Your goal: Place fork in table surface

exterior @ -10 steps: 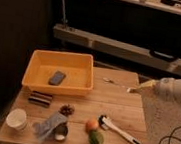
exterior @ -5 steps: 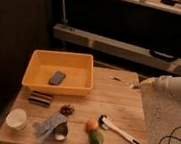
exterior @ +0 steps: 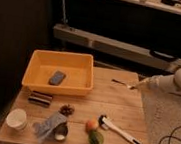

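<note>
Gripper [exterior: 138,86] holding fork [exterior: 121,83] above table surface [exterior: 114,105].

A yellow plastic bin [exterior: 59,72] sits at the back left of the tabletop, with a small dark grey rectangular object [exterior: 57,78] lying flat inside it. Just in front of the bin lies a dark striped rectangular packet [exterior: 40,99]. Near the front left corner stands a white round cup [exterior: 16,119]. Beside it is a crumpled grey-blue bag [exterior: 47,125] touching a shiny round metal cup [exterior: 61,132]. A small dark brown clump [exterior: 67,110] lies behind them. Further right, an orange round fruit [exterior: 92,126] sits just behind a green round fruit [exterior: 95,139]. A long white-handled utensil with black ends [exterior: 119,130] lies diagonally beside the fruits.

The gripper [exterior: 137,86] hangs over the table's right edge.
</note>
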